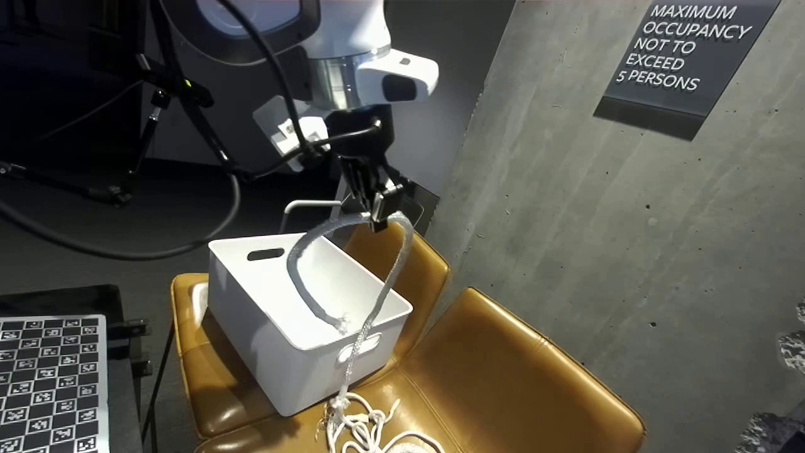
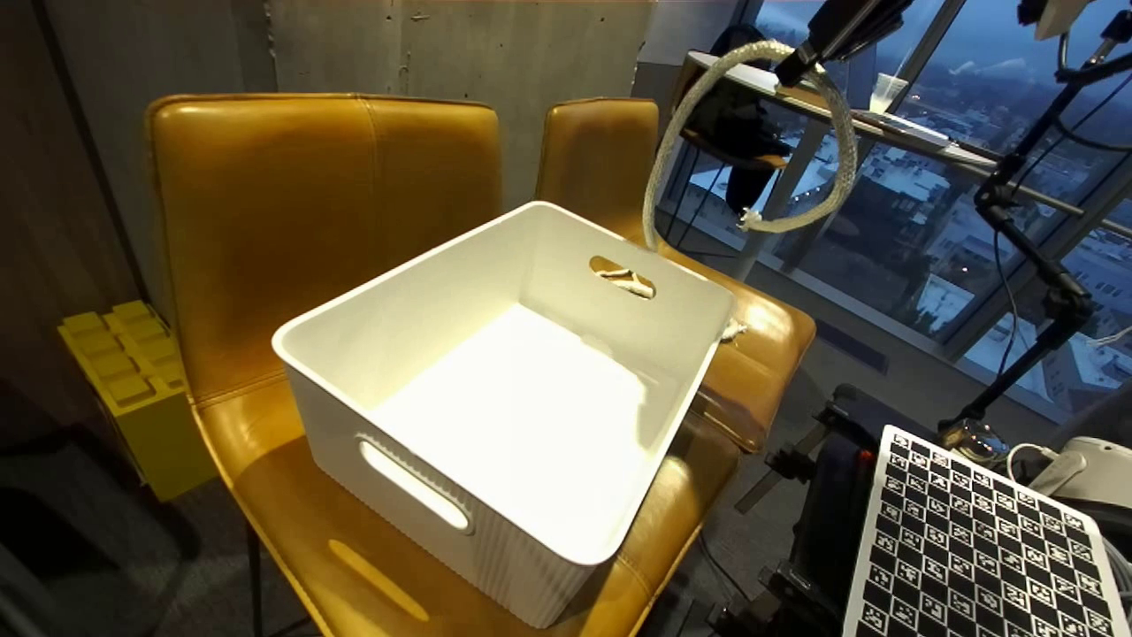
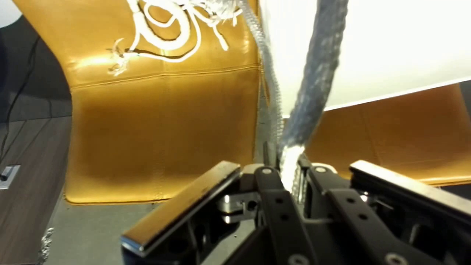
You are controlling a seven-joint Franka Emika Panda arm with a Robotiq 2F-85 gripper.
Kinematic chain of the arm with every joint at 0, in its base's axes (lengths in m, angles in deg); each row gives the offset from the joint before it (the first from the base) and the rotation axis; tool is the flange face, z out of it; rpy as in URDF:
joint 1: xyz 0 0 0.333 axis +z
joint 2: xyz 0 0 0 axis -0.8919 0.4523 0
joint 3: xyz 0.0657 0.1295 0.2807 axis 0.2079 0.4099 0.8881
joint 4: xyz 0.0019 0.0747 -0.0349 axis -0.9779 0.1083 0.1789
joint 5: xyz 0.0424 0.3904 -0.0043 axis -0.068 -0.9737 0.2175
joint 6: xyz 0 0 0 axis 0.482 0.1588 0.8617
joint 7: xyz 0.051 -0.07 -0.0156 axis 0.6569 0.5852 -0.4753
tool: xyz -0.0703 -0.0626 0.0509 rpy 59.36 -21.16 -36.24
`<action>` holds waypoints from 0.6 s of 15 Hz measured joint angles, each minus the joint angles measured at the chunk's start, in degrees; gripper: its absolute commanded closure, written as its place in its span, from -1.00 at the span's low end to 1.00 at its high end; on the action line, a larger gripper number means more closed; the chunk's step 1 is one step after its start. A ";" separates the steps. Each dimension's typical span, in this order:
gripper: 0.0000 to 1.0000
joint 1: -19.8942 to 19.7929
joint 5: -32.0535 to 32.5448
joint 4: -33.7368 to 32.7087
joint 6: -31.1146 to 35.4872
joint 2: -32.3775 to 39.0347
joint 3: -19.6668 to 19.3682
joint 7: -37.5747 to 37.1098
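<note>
Tan chairs [image 1: 522, 371] stand by a concrete wall [image 1: 597, 220], one carrying a bin [image 1: 248, 340]. The gripper [image 3: 293, 170] has its fingers clenched upon a rope [image 3: 319, 73] — it hangs in a loop near the bin's rim — and one length descends to cords [image 3: 169, 45] on the second chair.

Chairs [image 2: 327, 203], two, tan, leather-like: stood side by side near a concrete wall [image 1: 566, 207]. Sign [image 1: 679, 66], dark, one: hung on that wall, lettered in white for a five-person maximum. Board [image 1: 53, 384], checkered black and white, one: lay near the chairs. Block [image 2: 146, 385], yellow, studded on top, one: stood beside a chair. Cup [image 2: 884, 93], one, pale: stood before tall windows [image 2: 902, 212].
</note>
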 measured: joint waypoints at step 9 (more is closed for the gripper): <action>0.94 5.78 0.05 2.95 6.49 -4.94 8.08 -16.69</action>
